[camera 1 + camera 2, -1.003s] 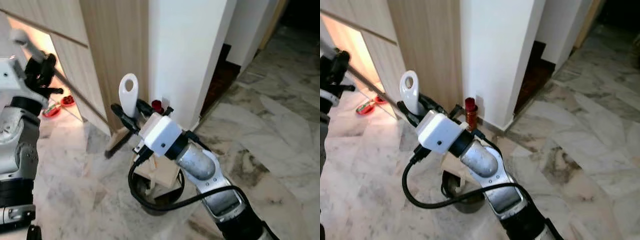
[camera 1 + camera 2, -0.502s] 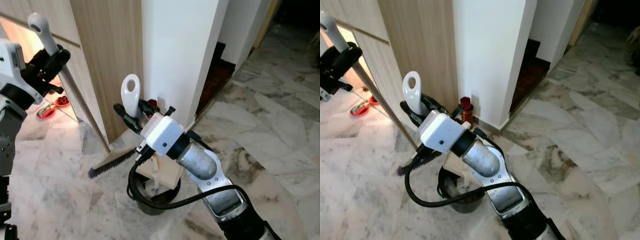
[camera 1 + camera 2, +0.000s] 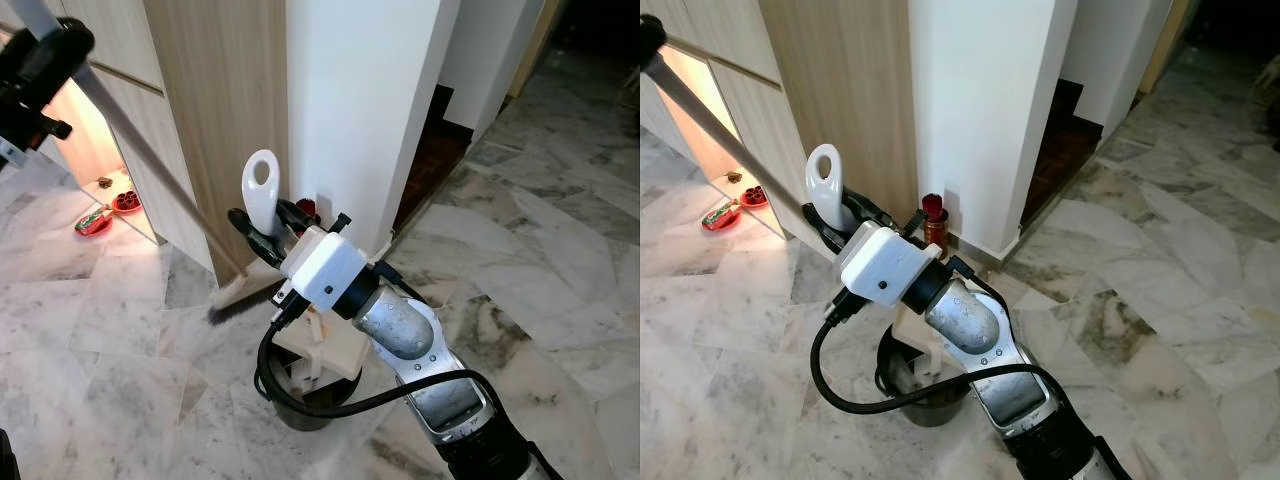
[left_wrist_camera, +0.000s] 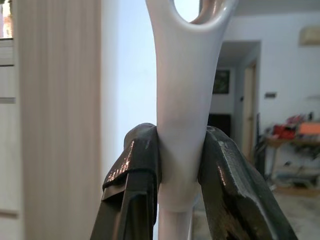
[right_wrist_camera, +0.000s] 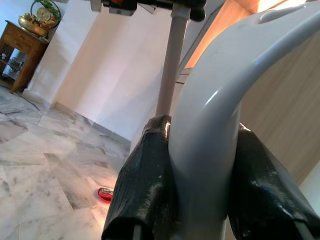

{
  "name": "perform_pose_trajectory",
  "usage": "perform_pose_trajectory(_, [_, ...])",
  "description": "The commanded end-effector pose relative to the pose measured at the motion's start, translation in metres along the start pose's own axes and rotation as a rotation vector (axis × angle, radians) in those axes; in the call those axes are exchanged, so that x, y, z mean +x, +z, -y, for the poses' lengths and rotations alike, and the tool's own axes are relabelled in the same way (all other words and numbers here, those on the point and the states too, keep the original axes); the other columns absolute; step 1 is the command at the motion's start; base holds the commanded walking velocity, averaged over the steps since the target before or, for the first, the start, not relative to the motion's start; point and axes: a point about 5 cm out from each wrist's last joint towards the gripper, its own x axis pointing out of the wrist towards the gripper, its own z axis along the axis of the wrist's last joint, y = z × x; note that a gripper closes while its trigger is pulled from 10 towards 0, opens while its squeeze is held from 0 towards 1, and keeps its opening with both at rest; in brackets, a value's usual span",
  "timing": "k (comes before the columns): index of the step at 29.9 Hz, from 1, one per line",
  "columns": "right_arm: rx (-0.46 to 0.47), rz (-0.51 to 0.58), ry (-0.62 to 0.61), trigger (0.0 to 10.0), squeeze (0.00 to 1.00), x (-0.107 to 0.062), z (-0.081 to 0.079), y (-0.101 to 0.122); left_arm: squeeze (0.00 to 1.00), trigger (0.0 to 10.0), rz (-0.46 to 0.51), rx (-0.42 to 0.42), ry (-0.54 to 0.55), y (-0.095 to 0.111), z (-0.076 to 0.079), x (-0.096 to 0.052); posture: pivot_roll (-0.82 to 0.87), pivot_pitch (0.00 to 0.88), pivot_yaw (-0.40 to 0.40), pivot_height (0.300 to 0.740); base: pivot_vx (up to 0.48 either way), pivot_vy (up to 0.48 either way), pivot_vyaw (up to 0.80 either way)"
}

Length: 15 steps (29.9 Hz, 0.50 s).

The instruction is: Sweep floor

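Clearly both tools are clamped shut: the left tool (image 3: 45, 60) grips the broom (image 3: 240, 297) high on its stick, the right tool (image 3: 262, 232) grips the dustpan (image 3: 320, 340) handle. Bristles rest on the floor (image 3: 120, 330) beside the dustpan; short, low strokes toward it should work best.

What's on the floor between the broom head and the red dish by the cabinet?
Nothing: in the left eye view, the stretch between the broom head and the red dish is bare marble floor, lit by the glow under the wooden cabinet.
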Motion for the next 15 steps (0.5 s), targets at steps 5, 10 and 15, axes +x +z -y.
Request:
perform_pose_trajectory(5, [-0.038, 0.056, -0.013, 10.0, 0.00, 0.003, 0.006, 0.011, 0.00, 10.0, 0.133, -0.022, -0.089, 0.029, 0.011, 0.004, 0.09, 0.023, -0.024, 0.740, 0.000, 0.000, 0.00])
perform_pose_trajectory(10, [-0.038, 0.053, -0.014, 10.0, 0.00, 0.003, 0.006, 0.010, 0.00, 10.0, 0.101, -0.027, -0.147, 0.031, 0.019, 0.003, 0.09, 0.026, -0.026, 0.740, 0.000, 0.000, 0.00])
perform_pose_trajectory(15, [-0.039, 0.050, -0.015, 10.0, 0.00, 0.002, 0.006, 0.009, 0.00, 10.0, 0.025, -0.040, -0.203, 0.028, 0.024, -0.003, 0.09, 0.026, -0.026, 0.740, 0.000, 0.000, 0.00])
